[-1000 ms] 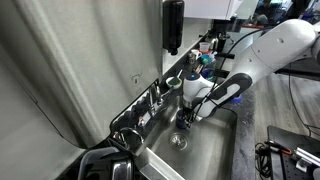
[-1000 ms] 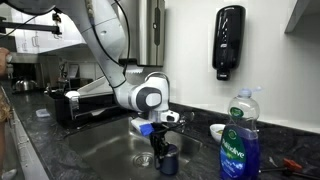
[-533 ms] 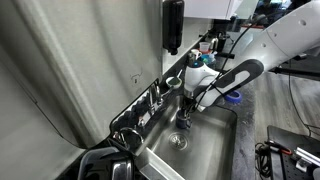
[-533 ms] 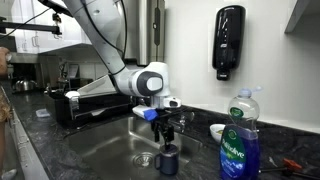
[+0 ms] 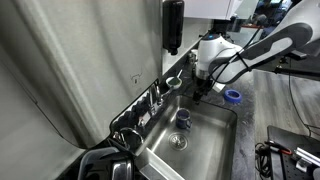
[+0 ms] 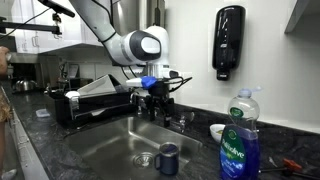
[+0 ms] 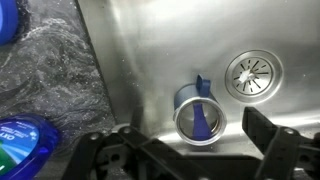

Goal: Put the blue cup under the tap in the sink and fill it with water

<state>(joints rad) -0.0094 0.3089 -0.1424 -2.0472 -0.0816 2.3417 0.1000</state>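
The blue cup (image 5: 183,118) (image 6: 168,158) stands upright on the floor of the sink (image 5: 205,150) (image 6: 100,150), beside the round drain (image 7: 254,75). The wrist view looks straight down into the blue cup (image 7: 200,115), which shows a pale inside and a blue handle. My gripper (image 5: 203,90) (image 6: 157,106) (image 7: 193,136) hangs open well above the cup, holding nothing. The chrome tap (image 5: 152,100) (image 6: 183,121) sits at the sink's back edge, near the cup. I cannot tell whether the cup is right under the spout.
A dish-soap bottle (image 6: 239,140) and a small white bowl (image 6: 217,131) stand on the dark counter. A flat blue tape ring (image 5: 233,96) lies on the counter by the sink. A black soap dispenser (image 6: 229,40) hangs on the wall.
The gripper has opened, let go of the blue cup and risen away from it. The cup stays standing on the sink floor.
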